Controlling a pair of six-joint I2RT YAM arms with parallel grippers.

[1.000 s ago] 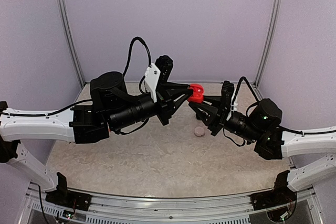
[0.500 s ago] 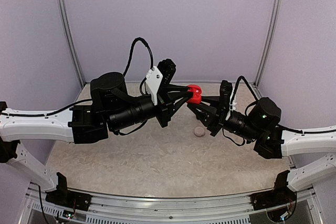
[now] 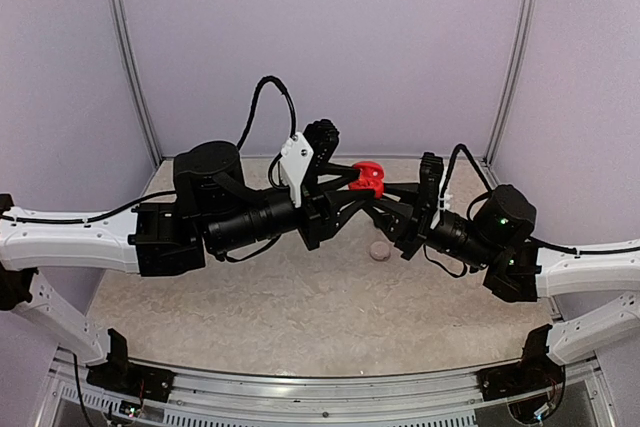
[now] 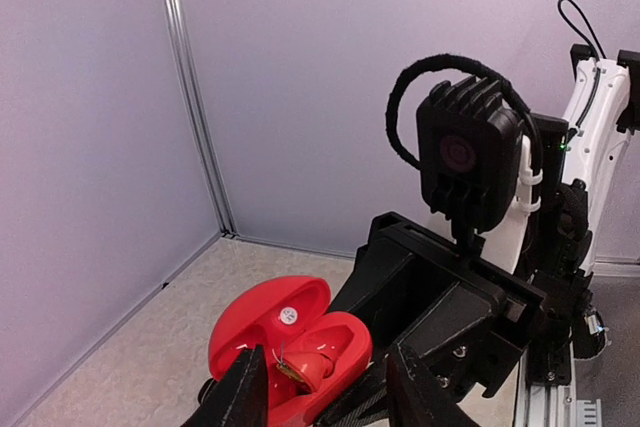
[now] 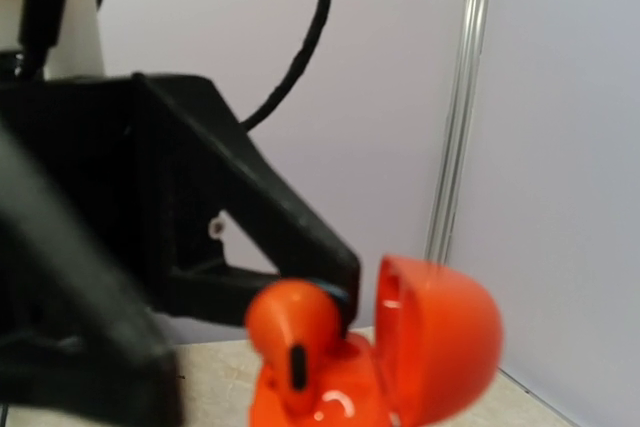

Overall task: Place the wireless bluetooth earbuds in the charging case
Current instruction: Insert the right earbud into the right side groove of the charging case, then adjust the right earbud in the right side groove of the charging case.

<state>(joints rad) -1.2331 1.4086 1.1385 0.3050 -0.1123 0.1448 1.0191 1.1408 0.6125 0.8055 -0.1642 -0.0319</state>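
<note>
Up above the table [image 3: 250,317], in mid-air between my two arms, hangs the red charging case [image 3: 367,178]. My right gripper has it clamped at the fingertips, well off the surface. From my left wrist I'm looking straight down my own black fingers [image 4: 243,394], and the case is open between them. Its lid [image 4: 262,325] is tipped back to the left, with a small white dot on the inside face.

Down in the base there's a red-orange earbud [image 4: 303,365], with a bit of gold showing beside it. Over on the right wrist view it's big and blurry: the earbud's round head [image 5: 292,325] stands proud of the base, a dark slot on its stem, and the open lid is just to its right. Whether the bud is fully seated in its well, I can't tell from either angle.

My right gripper [image 3: 386,207] is nosed in close from the other side, its tips just beside and below the case in the overhead view. Its jaws are closed on the case.

One more thing: a small pale round piece [image 3: 379,250] lies on the table below the grippers, apart from both.
</note>
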